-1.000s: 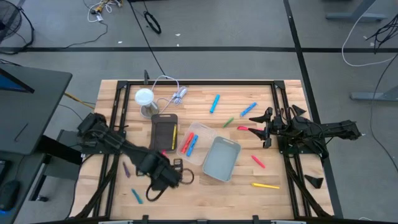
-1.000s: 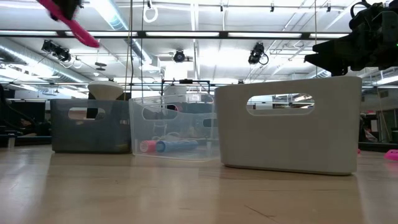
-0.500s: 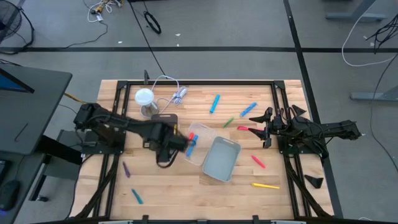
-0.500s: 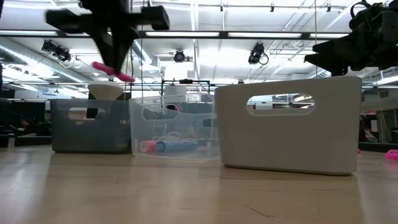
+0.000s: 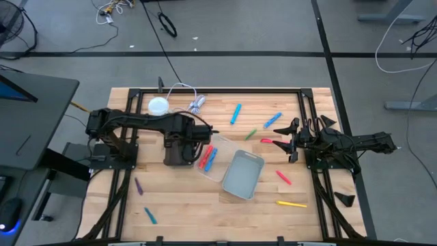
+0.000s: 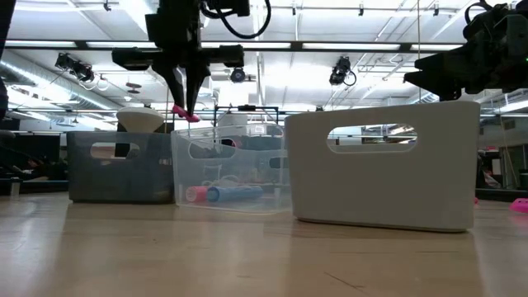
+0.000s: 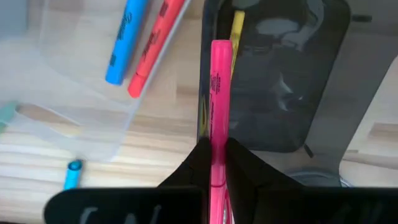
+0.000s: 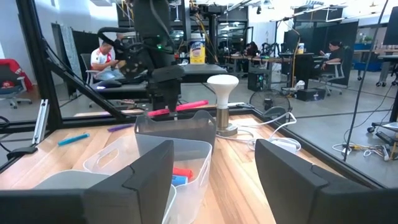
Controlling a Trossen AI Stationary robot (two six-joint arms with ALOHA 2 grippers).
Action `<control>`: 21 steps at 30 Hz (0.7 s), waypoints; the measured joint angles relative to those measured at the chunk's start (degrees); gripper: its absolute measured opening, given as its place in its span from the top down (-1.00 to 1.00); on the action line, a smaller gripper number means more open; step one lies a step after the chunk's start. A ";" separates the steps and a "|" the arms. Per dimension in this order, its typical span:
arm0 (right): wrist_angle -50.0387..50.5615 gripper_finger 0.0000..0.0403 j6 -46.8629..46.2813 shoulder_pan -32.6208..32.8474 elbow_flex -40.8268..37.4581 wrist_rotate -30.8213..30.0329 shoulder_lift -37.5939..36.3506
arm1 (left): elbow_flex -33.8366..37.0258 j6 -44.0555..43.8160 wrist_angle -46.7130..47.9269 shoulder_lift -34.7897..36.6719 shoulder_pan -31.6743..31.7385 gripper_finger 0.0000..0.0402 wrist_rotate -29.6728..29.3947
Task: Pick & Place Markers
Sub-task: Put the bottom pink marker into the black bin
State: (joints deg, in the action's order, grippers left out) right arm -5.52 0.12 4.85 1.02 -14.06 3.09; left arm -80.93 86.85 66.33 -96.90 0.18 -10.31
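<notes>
While the high view shows only the left hand [image 5: 193,134] over the dark bin [image 5: 179,145], the left wrist view shows what it carries: a pink marker [image 7: 219,93] pinched between its closed fingers [image 7: 198,163], pointing over the bin's rim, with a yellow marker [image 7: 237,23] already lying inside. The low view shows the same hand [image 6: 186,103] hanging just above the dark bin [image 6: 120,167], the pink tip [image 6: 186,115] sticking out sideways. The right wrist view sees it from across the table, the pink marker [image 8: 177,108] level above the bin's wall [image 8: 175,127].

The table [image 5: 205,212] is pale wooden planks on a black frame. A white lamp [image 5: 158,106] and a white cable bundle [image 5: 196,104] sit near its far edge. Beyond it lies grey floor with loose cables; the right wrist view shows a workshop with desks and seated people.

The clear bin [image 5: 222,147], just beside the dark one, holds a red marker [image 5: 204,158] and a blue marker [image 5: 211,158]. The grey bin [image 5: 243,174] touches it on the other side; nothing shows inside.

Loose markers lie about: blue ones [image 5: 235,113], green [image 5: 251,134], red [image 5: 283,177], yellow [image 5: 291,203], purple [image 5: 138,186].

The right hand [image 5: 293,141] waits with fingers apart near the table's right edge, a red marker [image 5: 271,141] just beside it.
</notes>
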 joint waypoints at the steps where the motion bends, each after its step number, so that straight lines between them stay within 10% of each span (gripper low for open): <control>1: 0.00 -0.14 0.00 0.02 0.00 0.00 0.00 | 0.30 0.01 -0.35 0.00 0.24 0.86 -0.01; 21: 0.00 -0.14 0.00 0.00 0.00 0.00 0.00 | 16.69 4.46 -15.07 0.01 1.26 0.85 3.28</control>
State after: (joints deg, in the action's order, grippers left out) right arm -5.52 0.12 4.85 1.02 -14.06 3.09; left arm -64.24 91.31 51.26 -96.90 1.44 -7.03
